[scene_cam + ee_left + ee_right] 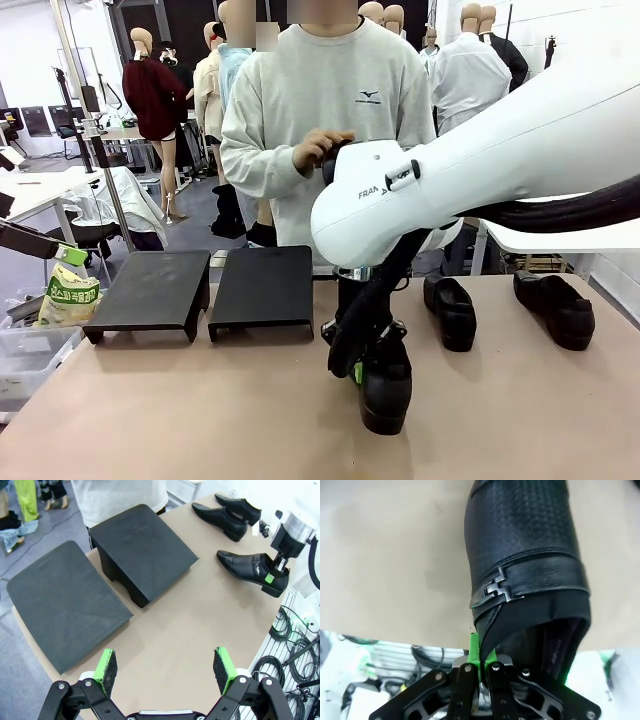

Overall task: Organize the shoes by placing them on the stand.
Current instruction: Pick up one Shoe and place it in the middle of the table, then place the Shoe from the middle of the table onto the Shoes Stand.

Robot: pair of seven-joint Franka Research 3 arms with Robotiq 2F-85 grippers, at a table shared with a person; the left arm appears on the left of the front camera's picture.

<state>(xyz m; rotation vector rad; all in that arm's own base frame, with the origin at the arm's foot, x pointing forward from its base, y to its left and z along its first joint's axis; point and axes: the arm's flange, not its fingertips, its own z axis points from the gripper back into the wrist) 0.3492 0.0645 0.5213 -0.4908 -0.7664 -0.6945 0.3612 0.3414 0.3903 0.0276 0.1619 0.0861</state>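
My right gripper [366, 368] is shut on the heel-end rim of a glossy black shoe [386, 388] near the table's front middle. The right wrist view shows my right gripper [480, 652] pinching the edge of the shoe's [520, 555] opening. From the left wrist view this shoe [247, 566] hangs a little above the table, toe toward the stands. Two more shoes [451, 311] [555, 308] rest at the back right. Two black sloped stands [150, 291] [262, 289] sit side by side at the back left, both bare. My left gripper [165, 667] hangs open high over the table's left part.
A person stands behind the table with one hand [320, 148] raised at chest height. A green-and-white bag [71, 296] and a clear bin [25, 362] sit past the table's left edge. Cables [295, 630] hang beyond the near edge.
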